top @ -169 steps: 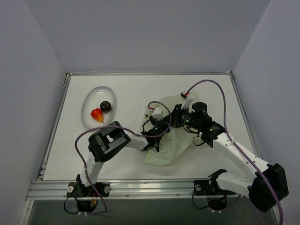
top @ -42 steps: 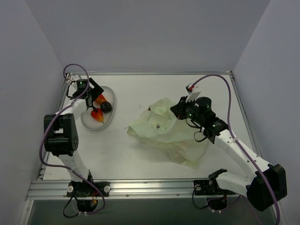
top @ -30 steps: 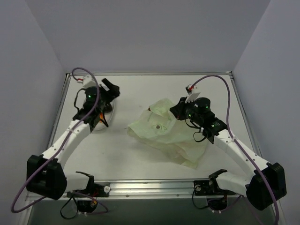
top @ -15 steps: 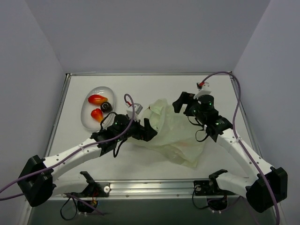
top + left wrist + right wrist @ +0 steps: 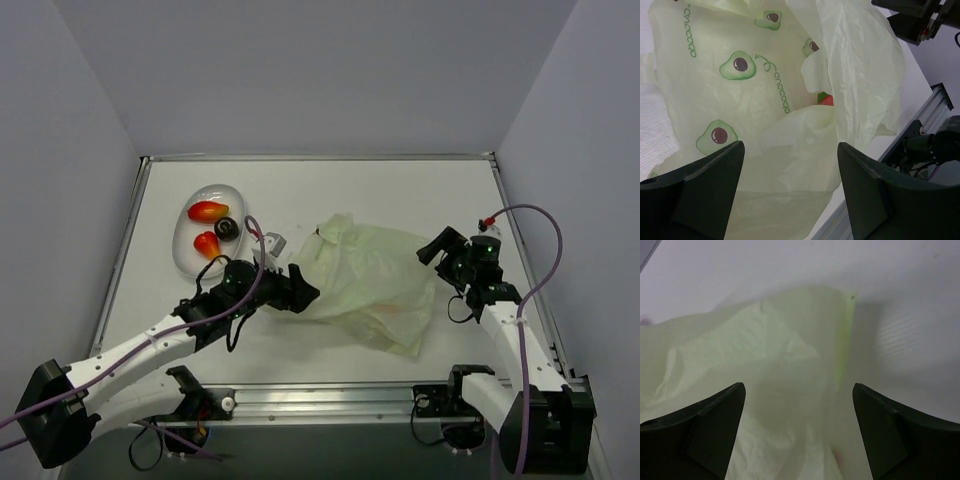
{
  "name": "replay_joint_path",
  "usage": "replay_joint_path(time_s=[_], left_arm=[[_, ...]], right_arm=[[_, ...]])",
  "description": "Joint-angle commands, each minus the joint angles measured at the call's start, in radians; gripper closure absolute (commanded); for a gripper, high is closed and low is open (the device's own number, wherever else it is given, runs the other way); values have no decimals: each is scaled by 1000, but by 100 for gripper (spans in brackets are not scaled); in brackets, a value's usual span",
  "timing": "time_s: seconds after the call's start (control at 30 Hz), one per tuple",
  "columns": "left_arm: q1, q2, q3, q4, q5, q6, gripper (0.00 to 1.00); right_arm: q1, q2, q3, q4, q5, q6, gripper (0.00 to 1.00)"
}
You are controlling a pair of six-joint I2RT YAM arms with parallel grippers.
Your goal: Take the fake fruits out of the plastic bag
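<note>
The pale green plastic bag (image 5: 370,280) with avocado prints (image 5: 740,65) lies crumpled at mid-table. In the left wrist view, one red fake fruit (image 5: 826,99) shows deep inside its folds. From above, a faint red patch (image 5: 400,308) shows through the film. Two more red-orange fake fruits (image 5: 207,211) (image 5: 207,244) lie in the white oval dish (image 5: 186,255). My left gripper (image 5: 305,287) (image 5: 790,200) is open at the bag's left edge, with bag film below it. My right gripper (image 5: 432,250) (image 5: 797,435) is open just off the bag's right side, holding nothing.
A small dark round object (image 5: 227,228) also sits in the dish. A metal rail (image 5: 300,400) runs along the near edge, with raised rims on the left (image 5: 125,250) and right (image 5: 520,250). Both arms' cables loop over the table.
My left arm has swung from the dish to the bag's left edge. My right gripper has let go of the bag, opened and pulled back to the right. The bag has settled flatter.
</note>
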Motion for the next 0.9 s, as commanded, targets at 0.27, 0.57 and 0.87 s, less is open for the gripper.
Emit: replay_joint_path(time_s=[0.27,0.57,0.87], left_arm=[[-5,-11,-91,144,23,-63,32],[-104,122,-102,263,-34,-97,34],[-314,438,20,510,-112,-137,34]], right_arm=[[3,-5,-55,250,-333,154,100],[3,235,281,223,-149,10,100],[18,534,514,58,-212,-219,100]])
